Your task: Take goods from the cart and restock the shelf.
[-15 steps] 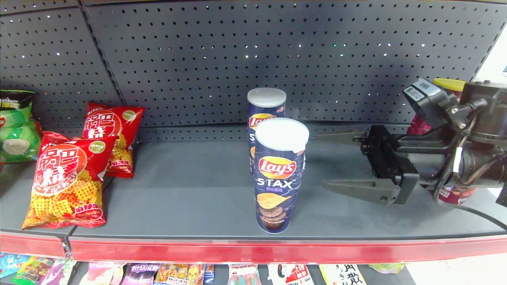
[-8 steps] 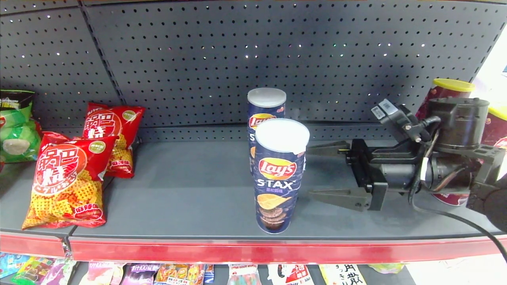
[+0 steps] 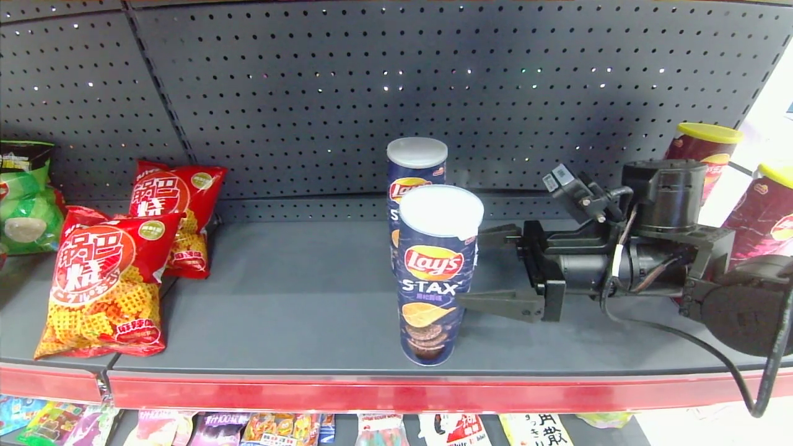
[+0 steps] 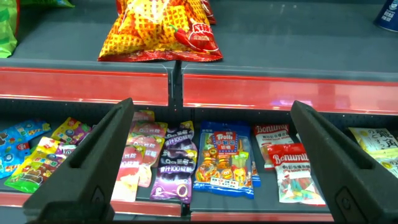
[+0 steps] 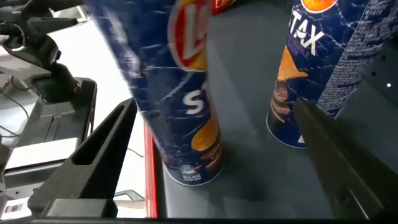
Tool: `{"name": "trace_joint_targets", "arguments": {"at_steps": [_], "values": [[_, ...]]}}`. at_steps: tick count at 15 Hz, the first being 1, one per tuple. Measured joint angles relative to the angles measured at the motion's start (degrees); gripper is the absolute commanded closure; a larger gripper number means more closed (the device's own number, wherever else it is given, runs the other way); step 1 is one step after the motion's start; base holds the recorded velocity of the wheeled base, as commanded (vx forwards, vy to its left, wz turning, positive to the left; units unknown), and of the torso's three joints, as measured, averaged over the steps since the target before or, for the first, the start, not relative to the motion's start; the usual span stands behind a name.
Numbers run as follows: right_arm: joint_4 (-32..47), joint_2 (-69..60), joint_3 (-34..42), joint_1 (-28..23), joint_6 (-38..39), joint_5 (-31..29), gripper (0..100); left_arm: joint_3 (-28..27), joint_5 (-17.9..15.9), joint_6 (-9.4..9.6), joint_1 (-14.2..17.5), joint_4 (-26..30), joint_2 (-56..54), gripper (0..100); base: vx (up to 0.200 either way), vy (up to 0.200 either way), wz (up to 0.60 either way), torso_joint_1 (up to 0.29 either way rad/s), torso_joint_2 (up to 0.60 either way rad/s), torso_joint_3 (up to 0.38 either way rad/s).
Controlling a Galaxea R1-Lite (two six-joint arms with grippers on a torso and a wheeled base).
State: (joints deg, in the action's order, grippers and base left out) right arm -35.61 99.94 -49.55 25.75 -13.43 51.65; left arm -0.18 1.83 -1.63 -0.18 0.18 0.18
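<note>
1. Right gripper (image 3: 478, 267): fingers spread wide, tips at the front can (image 3: 437, 272); contact unclear.
2. Can upright near the shelf (image 3: 279, 310) edge.
3. Left gripper (image 4: 212, 106): fingers wide, empty.

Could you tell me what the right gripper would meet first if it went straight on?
Probably the front chip can, aligned between the open fingers of the right gripper; the far finger might brush the rear can, but depth is unclear.
</note>
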Motion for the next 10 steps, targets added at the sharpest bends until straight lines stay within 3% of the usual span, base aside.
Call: {"name": "trace_joint_targets", "arguments": {"at_steps": [10], "values": [[0.02,1.07,-0.55,-0.52,0.0,0.07,0,0.02,0.0,0.0,0.0,0.0,0.0,0,0.0,0.0,0.0,0.0,0.0,0.0]]}}
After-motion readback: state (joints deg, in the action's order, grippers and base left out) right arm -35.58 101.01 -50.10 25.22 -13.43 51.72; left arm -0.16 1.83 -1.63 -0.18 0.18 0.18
